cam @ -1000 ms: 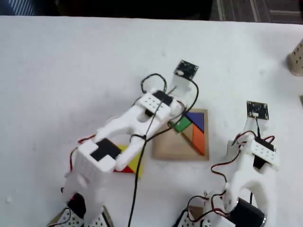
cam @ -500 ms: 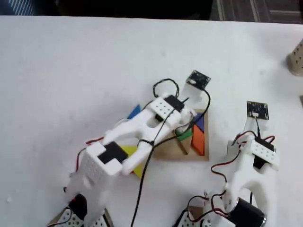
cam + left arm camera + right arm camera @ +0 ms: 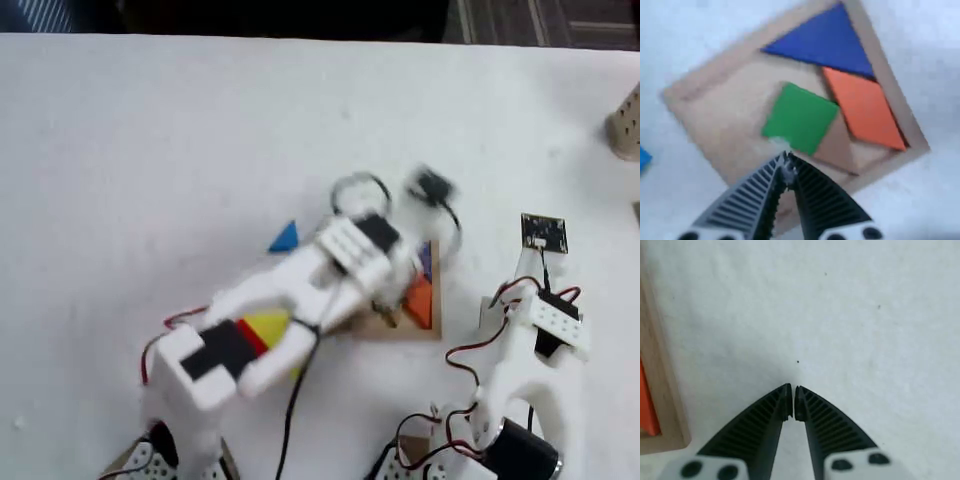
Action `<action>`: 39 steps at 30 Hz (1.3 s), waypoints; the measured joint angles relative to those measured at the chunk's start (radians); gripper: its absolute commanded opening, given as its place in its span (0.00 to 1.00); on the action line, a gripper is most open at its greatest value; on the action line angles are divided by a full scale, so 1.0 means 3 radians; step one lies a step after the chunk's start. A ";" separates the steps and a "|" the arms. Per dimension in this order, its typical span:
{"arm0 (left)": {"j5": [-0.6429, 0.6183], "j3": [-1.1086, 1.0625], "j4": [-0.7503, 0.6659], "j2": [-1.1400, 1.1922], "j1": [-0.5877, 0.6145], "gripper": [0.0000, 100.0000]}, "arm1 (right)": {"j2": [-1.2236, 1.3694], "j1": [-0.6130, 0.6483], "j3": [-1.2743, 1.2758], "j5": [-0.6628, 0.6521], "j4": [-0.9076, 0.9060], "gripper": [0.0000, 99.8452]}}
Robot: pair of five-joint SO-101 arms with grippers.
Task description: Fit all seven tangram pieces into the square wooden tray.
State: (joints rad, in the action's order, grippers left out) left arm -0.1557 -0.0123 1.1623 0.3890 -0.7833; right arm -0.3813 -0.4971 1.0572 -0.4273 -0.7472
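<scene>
High view, standing at the table (image 3: 150, 130). Two arms.

- The left arm (image 3: 290, 290) is stretched on a slant from its base at the near edge. Its wrist is over the tray (image 3: 410, 331).
- The right arm (image 3: 535, 345) is folded upright just right of the tray, with its head pointing away from the base.

Grippers:
- The left gripper (image 3: 786, 167) has its jaws pressed together with nothing between them. The tip hangs over bare tray floor, just beside one corner of the green square (image 3: 800, 117).
- The right gripper (image 3: 792, 402) has its jaws closed to a hairline, holding nothing. It is over bare white table, with the tray's rim off to one side.

Count of things:
- There is one tray, square and wooden, lying flat between the two arms.
- Four pieces lie flat in the tray. The big blue triangle (image 3: 825, 42) sits along one side. The orange piece (image 3: 865, 110) is edge to edge with it along the neighbouring side. The green square is nearer the middle, one corner close against the orange piece. A brown triangle lies between those two.
- Three pieces that I can count are out on the table. The small blue triangle (image 3: 285, 238) lies on its own left of the tray, apart from it. A yellow piece (image 3: 268, 325) and a red piece (image 3: 252, 337) lie close together, partly under the left arm. I cannot tell their shapes.
</scene>
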 measured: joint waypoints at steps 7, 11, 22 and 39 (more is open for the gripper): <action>0.0051 -0.0245 -0.0061 -0.0015 -0.0199 0.02 | 0.0000 0.0000 0.0000 0.0000 0.0000 0.02; -0.0005 -0.0031 0.0046 0.0194 -0.0205 0.02 | 0.0000 0.0000 0.0000 0.0000 0.0000 0.02; -0.0363 0.1008 0.0174 0.0992 -0.0215 0.02 | 0.0000 0.0061 0.0000 0.0000 0.0000 0.02; -0.0363 0.1089 0.0527 0.0823 -0.0107 0.02 | 0.0000 0.0061 0.0000 0.0000 0.0000 0.02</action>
State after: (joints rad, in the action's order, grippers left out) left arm -0.2647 0.3145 1.3203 0.6360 -0.8155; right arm -0.3813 -0.4787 1.0572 -0.4273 -0.7472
